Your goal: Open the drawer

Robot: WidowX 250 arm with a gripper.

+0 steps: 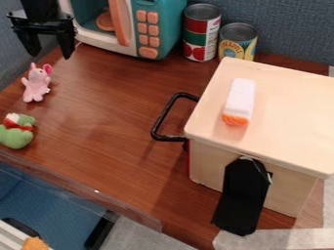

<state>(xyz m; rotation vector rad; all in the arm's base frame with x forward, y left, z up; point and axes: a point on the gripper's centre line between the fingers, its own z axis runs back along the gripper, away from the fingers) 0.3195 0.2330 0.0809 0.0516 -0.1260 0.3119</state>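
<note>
The black gripper (50, 55) hangs in the upper left of the frame, its two fingers pointing down and set well apart, with an open gap between their tips. Above it, the black wrist (40, 9) comes in from the top edge (only a short, dark stretch of it), joining the broad crosspiece that carries both fingers.

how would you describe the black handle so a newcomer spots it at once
Find the pale wooden box at the right of the picture. From its left side, a black handle sticks out over the brown table. It is a thin, squared loop with table visible through it, unlike the wide, solid black piece on the box's near side.
</note>
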